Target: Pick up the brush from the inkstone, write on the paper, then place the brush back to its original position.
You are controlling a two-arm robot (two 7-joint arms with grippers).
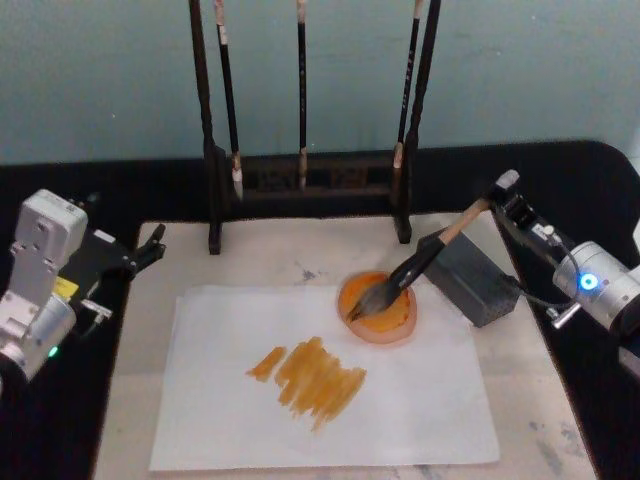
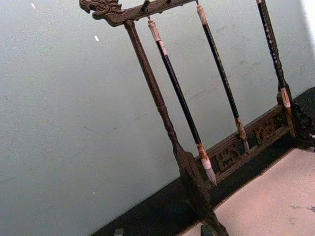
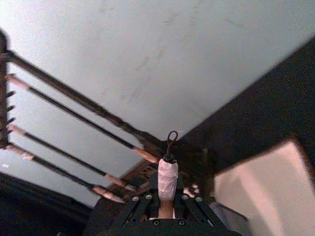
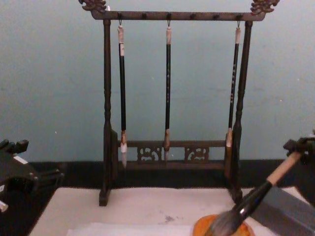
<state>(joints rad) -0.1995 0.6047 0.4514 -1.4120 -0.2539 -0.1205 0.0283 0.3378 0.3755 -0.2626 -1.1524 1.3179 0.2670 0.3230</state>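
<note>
Now R end effector (image 1: 498,195) grips pale-handled, blk-ferruled brush (image 1: 430,258), bristles in dish (image 1: 402,326).

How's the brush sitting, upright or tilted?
Tilted. The brush has its bristles in the orange dish and slants up over the grey block to the right gripper, clamped on its white-wrapped top.

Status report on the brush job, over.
Right gripper shut on brush top; left gripper parked at left. Bristles in orange dish, handle across grey block; paper carries orange strokes. Rack behind, out of the way.
</note>
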